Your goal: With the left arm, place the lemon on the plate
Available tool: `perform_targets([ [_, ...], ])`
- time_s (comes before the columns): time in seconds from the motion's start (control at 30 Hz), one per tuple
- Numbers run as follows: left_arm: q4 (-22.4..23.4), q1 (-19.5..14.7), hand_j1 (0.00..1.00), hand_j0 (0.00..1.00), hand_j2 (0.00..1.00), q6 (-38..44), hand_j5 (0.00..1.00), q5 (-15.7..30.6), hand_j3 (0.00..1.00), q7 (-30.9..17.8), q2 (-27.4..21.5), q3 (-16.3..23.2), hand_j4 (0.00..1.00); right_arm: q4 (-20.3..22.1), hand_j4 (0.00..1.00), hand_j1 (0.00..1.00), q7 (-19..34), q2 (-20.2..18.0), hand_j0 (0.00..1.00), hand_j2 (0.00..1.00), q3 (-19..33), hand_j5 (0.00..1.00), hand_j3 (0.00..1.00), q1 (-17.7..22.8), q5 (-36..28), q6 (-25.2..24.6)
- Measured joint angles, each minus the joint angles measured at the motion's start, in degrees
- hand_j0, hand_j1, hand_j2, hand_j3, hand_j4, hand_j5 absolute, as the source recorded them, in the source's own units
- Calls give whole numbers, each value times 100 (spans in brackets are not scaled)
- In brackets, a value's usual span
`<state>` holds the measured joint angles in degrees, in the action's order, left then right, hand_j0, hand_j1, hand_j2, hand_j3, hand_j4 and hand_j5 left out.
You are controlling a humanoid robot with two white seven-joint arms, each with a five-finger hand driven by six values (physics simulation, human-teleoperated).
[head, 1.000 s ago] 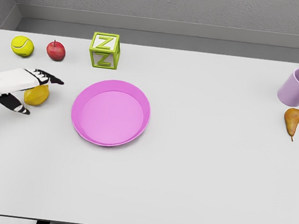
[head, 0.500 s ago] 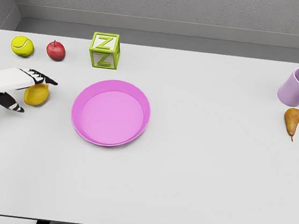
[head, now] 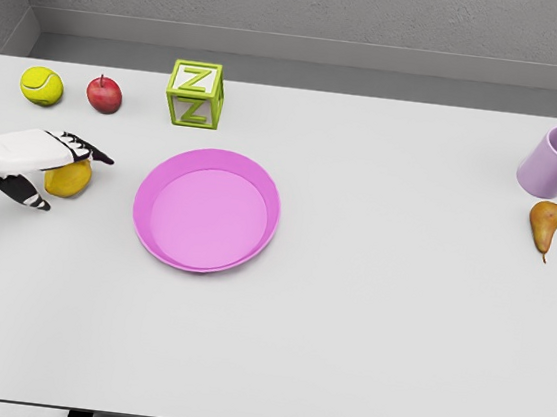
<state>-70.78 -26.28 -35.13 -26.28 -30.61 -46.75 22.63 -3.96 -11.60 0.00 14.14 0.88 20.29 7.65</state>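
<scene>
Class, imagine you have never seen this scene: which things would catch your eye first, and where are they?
The big pink plate sits left of the table's centre. At the left edge, the white left robot hand is draped over a yellow lemon, beside the plate. Behind the plate stands a green block marked Z.

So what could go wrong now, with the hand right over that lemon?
The left hand only half covers the lemon, fingers above and thumb below, so the round fruit might slip out and roll. On the way to the plate, a low carry could catch its raised rim.
</scene>
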Motion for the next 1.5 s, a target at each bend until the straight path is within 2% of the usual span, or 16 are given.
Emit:
perform_targets([
  [0.13,52,-79,89,89,89,1,89,-62,89,3,0,-1,89,0,100,100,0,0,100,100,0,100,100,0,-2,0],
  [0.73,65,-97,88,88,88,0,88,-204,88,9,87,79,88,0,100,100,0,0,100,100,0,100,100,0,-2,0],
  [0.8,65,-88,87,87,87,0,87,-206,87,9,98,87,87,0,100,100,0,0,100,100,0,100,100,0,-2,0],
  [0.87,66,-88,82,82,82,0,82,-207,82,9,100,94,82,0,100,100,0,0,100,100,0,100,100,0,-1,0],
  [1.23,98,-97,82,82,82,2,82,-286,82,11,68,112,82,0,100,100,0,0,100,100,0,100,100,0,-2,0],
  [1.33,99,-97,71,71,71,2,71,-312,71,11,58,113,71,0,100,100,0,0,100,100,0,100,100,0,-1,0],
  [1.5,100,-97,66,66,66,2,66,-323,66,8,51,115,66,0,100,100,0,0,100,100,0,100,100,0,0,0],
])
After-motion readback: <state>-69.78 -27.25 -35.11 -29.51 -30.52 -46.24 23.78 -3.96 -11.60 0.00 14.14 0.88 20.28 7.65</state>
